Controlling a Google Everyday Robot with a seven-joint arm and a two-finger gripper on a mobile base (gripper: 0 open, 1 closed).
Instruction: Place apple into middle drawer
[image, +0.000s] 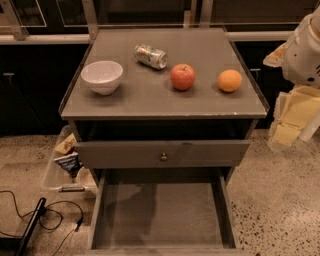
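Note:
The red apple (182, 76) stands on the grey cabinet top (150, 100), right of centre, between a can and an orange. The middle drawer (162, 215) is pulled far out at the bottom of the view, and its flat grey floor is bare. My gripper (295, 117) hangs at the right edge of the view, beside and to the right of the cabinet, under the white arm (305, 45). It is well apart from the apple and holds nothing that I can see.
A white bowl (102, 76), a toppled can (150, 56) and an orange (230, 80) share the top. A drawer front with a brass knob (163, 156) sits slightly out above the open drawer. A plastic bin (62, 167) and cables (45, 215) lie on the floor at left.

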